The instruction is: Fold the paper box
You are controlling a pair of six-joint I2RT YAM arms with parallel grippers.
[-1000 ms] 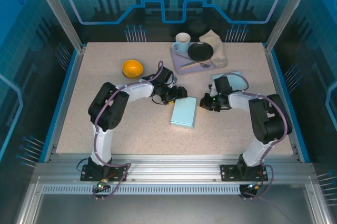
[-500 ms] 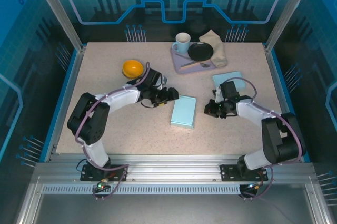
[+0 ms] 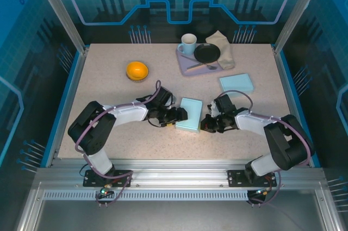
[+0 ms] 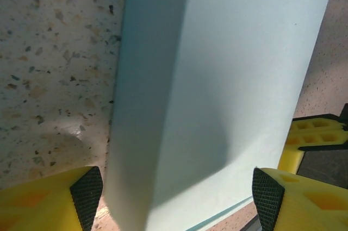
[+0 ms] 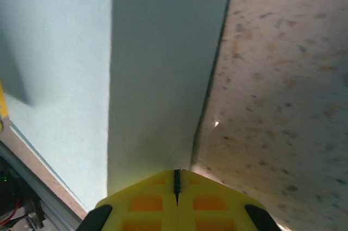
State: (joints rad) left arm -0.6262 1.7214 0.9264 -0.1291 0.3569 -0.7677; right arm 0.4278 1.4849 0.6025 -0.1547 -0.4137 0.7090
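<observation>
Mid-frame on the desk (image 3: 109,84), the paper box (image 3: 190,115) is straddled by the wide-open left end effector (image 4: 176,193) and touched at its right edge by the shut, empty right end effector (image 5: 175,179). Positioning is judged in hand. A panel must be gripped next.

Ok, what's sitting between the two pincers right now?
The light blue paper box lies flat between them, with the left pincer at its left edge and the right pincer at its right edge, as seen in the top external view.
</observation>
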